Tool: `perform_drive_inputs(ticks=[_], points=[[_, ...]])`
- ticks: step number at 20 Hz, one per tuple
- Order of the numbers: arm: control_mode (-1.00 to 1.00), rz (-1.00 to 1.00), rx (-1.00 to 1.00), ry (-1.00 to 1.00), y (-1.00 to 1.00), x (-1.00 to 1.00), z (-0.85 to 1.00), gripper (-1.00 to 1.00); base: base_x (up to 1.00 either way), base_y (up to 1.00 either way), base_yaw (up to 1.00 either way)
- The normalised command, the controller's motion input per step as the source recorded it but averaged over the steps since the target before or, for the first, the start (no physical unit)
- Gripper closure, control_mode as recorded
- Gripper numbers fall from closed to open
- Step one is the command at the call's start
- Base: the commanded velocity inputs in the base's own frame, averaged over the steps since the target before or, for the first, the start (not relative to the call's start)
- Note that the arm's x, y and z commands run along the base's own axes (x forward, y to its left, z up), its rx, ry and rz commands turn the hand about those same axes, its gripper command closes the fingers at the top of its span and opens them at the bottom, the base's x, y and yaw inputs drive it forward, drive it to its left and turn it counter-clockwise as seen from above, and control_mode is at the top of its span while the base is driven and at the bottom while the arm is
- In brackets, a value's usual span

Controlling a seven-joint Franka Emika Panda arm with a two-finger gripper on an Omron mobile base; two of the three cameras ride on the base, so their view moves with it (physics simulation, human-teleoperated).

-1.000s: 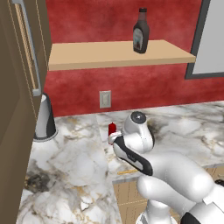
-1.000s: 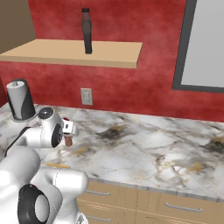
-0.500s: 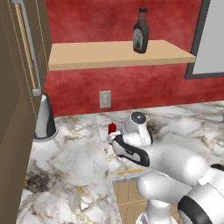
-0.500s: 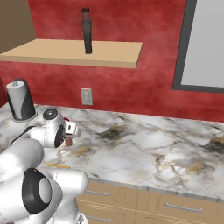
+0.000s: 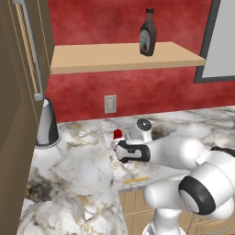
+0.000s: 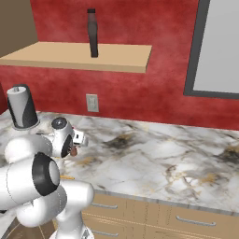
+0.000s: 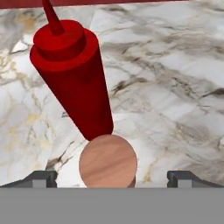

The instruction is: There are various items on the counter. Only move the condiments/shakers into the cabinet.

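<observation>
White arm reaches low, open tool (image 7: pixel 112 178) straddling the tan-brown shaker (image 7: pixel 108 161).

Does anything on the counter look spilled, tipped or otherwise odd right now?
Nothing looks spilled or tipped. The red bottle stands upright on the counter, the tan shaker close in front of it. A thin orange stick lies flat near the counter's edge.

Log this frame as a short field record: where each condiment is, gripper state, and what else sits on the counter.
sauce bottle: upright on the open wall shelf
red bottle: on the counter, just beyond the shaker in the hand view
shaker: on the counter, between the fingertips
gripper: open, low over the counter, holding nothing
other items: paper towel holder near the wall, orange stick by the counter edge
task status: none stowed yet
</observation>
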Motion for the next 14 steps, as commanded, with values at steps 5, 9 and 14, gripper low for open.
perform_drive_inputs(ticks=[5,9,14], points=[[-1.0,0.0,0.03,0.0,0.08,0.26,-0.13,-1.0,0.0,0.0,0.0],[-1.0,0.0,0.0,0.0,0.04,0.08,-0.04,1.0,0.0,0.0,0.0],[-1.0,0.0,0.0,-0.04,0.0,-0.13,0.02,1.0,0.0,0.0,0.0]])
